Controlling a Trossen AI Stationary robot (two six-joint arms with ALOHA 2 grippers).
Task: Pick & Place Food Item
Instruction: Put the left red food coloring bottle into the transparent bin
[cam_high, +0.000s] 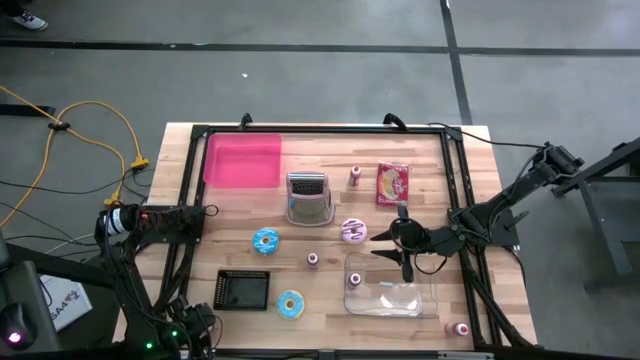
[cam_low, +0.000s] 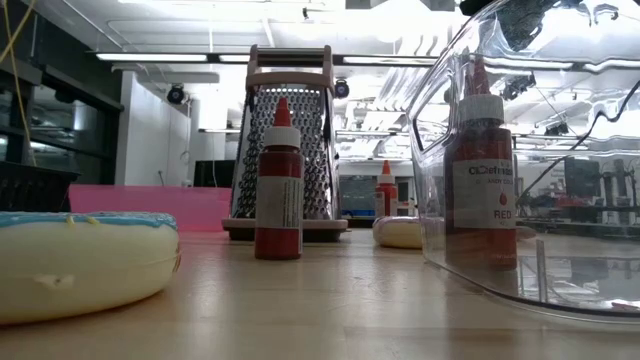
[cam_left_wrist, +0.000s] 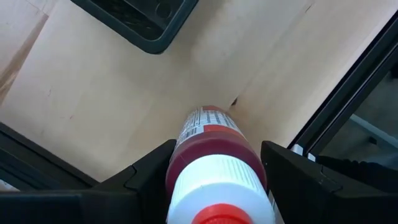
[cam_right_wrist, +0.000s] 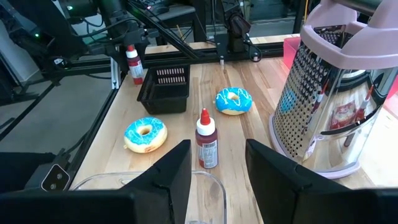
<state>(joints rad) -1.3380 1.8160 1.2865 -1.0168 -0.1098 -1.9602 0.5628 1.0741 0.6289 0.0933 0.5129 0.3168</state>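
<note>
High view: right claw (cam_high: 385, 246) empty, fingers apart, frame centre-right beside pink donut (cam_high: 353, 231). Donut light, soft; you pinch across ring, gently.

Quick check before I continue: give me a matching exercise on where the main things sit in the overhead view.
Things:
1. pink tray
2. box grater
3. black basket
4. clear container

Places:
A. lower left, beside a blue donut
B. lower right, with the right gripper at its upper edge
C. top left corner of the table
D. middle of the table, left of the pink donut

Pairs: 1-C, 2-D, 3-A, 4-B
</note>
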